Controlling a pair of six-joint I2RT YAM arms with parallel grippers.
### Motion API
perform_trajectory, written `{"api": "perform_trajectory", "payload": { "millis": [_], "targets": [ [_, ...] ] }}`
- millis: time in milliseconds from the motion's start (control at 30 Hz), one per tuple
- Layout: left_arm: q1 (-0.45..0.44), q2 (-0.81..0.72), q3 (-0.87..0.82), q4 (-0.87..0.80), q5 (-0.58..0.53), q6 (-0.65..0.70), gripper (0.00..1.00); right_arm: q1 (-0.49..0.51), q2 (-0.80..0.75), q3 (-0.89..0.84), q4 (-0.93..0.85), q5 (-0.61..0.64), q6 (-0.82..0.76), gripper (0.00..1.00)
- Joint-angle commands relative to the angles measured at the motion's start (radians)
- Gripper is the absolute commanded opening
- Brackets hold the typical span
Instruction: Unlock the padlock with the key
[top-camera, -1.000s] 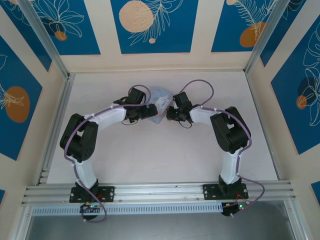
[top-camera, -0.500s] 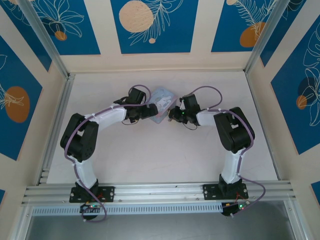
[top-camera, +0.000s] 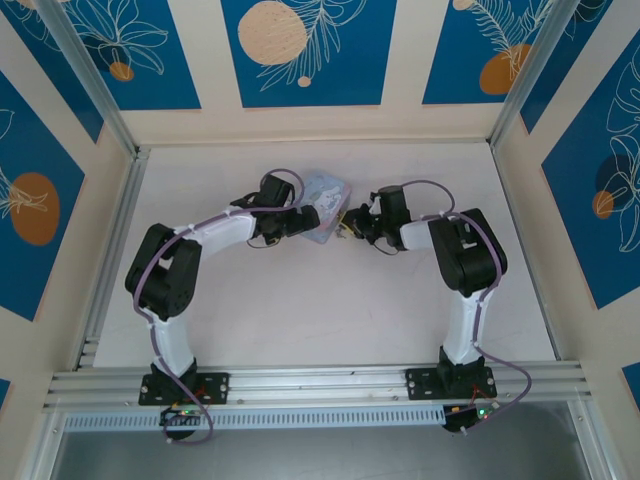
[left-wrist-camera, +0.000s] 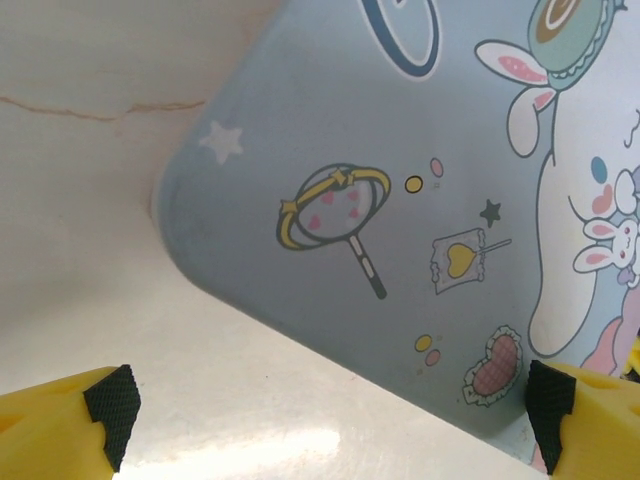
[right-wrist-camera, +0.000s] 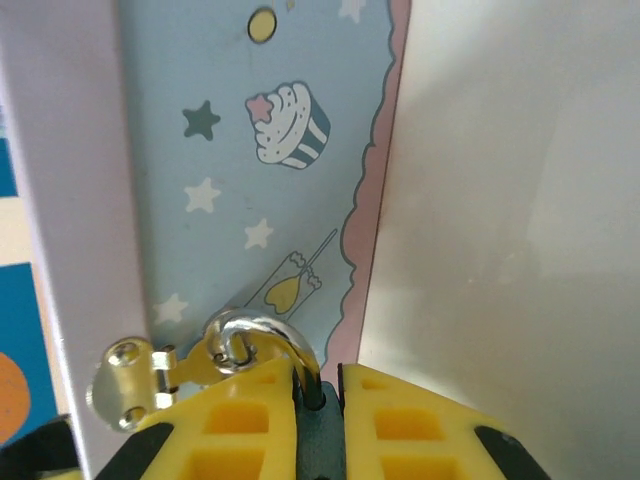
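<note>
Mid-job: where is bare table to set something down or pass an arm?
Widest bare table lies between the two arms, from the cartoon-printed box to the near rail. A thinner strip runs behind the box. Crowded at the box: left fingers open beside it, right fingers shut on the padlock.

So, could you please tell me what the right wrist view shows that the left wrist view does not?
The right wrist view, unlike the left wrist view, shows the right claw shut on the padlock, its shackle hooked through a metal hasp, beside a cupcake print. The left wrist view instead shows the left claw wide open, holding nothing, over the table, and a rabbit print. Both show the pale blue box and yellow fingers.
</note>
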Motion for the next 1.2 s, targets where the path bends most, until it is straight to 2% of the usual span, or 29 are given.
{"api": "perform_trajectory", "payload": {
  "millis": [0,100,200,367,633,933,1067,1167],
  "targets": [
    [-0.003,0.06,-0.012,-0.135,-0.013,0.007,0.98,-0.066,0.029,0.116,-0.037,-0.023,0.003,0.0],
    [-0.003,0.063,-0.01,-0.136,-0.012,0.005,0.98,-0.075,0.048,0.209,-0.181,-0.056,-0.081,0.0],
    [-0.004,0.057,-0.016,-0.122,-0.006,-0.001,0.98,-0.078,0.028,0.208,-0.217,-0.044,-0.124,0.0],
    [-0.003,0.045,-0.014,-0.109,0.008,0.008,0.99,-0.094,-0.046,0.103,-0.206,0.005,-0.124,0.0],
    [-0.004,-0.03,-0.007,-0.083,0.054,0.024,1.0,-0.112,-0.217,-0.065,-0.395,0.145,-0.135,0.0],
    [-0.003,-0.17,-0.029,-0.108,0.073,0.03,1.0,-0.128,-0.356,-0.2,-0.505,0.194,-0.148,0.0],
    [-0.003,-0.261,-0.069,-0.114,0.067,0.022,1.0,-0.139,-0.403,-0.241,-0.54,0.213,-0.14,0.13],
    [-0.004,-0.337,-0.098,-0.123,0.057,0.021,1.0,-0.144,-0.456,-0.261,-0.606,0.255,-0.135,0.29]
  ]
}}
